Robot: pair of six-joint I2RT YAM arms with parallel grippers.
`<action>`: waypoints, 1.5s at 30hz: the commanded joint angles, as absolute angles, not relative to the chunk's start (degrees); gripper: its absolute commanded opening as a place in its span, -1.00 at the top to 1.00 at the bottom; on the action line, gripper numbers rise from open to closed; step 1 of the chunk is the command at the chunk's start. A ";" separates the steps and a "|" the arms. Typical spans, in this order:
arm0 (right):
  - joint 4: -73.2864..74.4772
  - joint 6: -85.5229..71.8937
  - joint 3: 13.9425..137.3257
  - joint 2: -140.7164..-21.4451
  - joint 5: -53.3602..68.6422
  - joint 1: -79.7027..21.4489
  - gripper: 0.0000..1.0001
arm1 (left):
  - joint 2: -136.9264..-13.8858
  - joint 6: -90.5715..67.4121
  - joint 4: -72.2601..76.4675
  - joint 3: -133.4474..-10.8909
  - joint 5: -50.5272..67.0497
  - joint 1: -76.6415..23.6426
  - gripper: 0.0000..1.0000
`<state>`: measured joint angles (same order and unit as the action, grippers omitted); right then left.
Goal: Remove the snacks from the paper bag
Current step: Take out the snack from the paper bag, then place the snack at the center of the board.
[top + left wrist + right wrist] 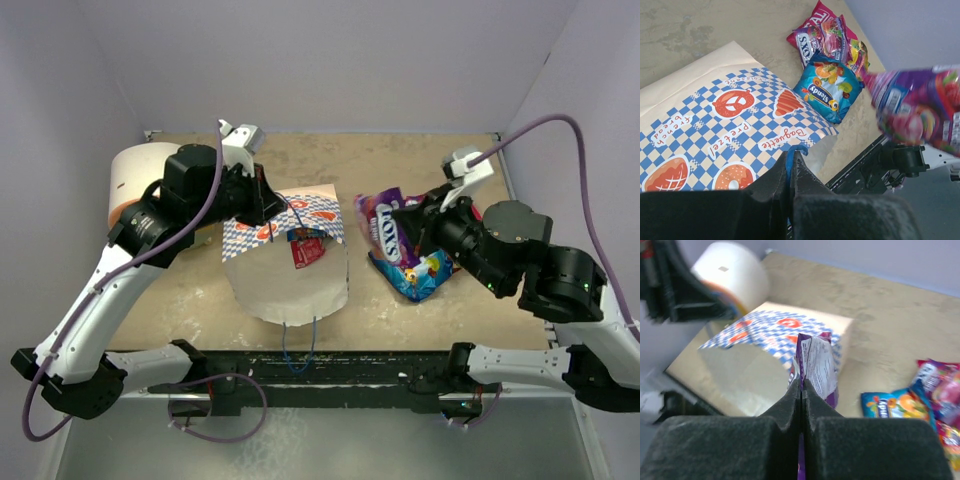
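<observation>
The blue-and-white checkered paper bag (285, 265) lies mid-table, its cream mouth facing the arms. It also shows in the left wrist view (715, 120) and the right wrist view (770, 325). My left gripper (272, 205) (790, 161) is shut on the bag's blue cord handle (796, 150) and holds the top edge up. A red packet (307, 250) shows in the mouth. My right gripper (410, 225) (801, 386) is shut on a purple packet (816, 362) (920, 110) (383, 225), held above the table right of the bag. A blue packet (420, 275) (832, 90) (892, 407) lies below it.
Several more packets (825, 35) (940, 390) lie in a pile right of the bag, beyond the blue one. A white-and-orange cylinder (135, 175) (732, 275) stands at the back left, behind my left arm. Walls close the table at the back and sides.
</observation>
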<state>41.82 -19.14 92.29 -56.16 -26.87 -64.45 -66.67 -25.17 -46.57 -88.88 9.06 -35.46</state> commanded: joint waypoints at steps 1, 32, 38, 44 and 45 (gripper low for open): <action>45.16 -24.52 94.91 -56.95 -47.94 -64.35 1.00 | -64.68 -26.45 -47.37 -88.77 7.83 -35.40 1.00; 7.62 -36.30 61.88 -72.06 -5.16 -11.75 1.00 | -66.81 -26.77 -43.28 -87.60 9.44 -35.38 1.00; 5.24 -38.48 49.60 -65.92 -10.79 -8.34 1.00 | -67.52 -26.34 -42.86 -88.20 9.10 -35.36 1.00; 6.27 -43.05 40.80 -58.99 -17.51 -6.96 1.00 | -67.96 -27.70 -42.39 -87.62 8.81 -35.41 1.00; 6.40 -43.77 39.00 -58.17 -18.73 -6.94 1.00 | -68.00 -28.07 -42.30 -87.48 9.22 -35.41 1.00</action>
<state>8.71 -39.59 42.98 -62.13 -12.10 -7.79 -67.94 -26.50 -45.67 -87.61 9.32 -35.46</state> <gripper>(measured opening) 0.005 0.013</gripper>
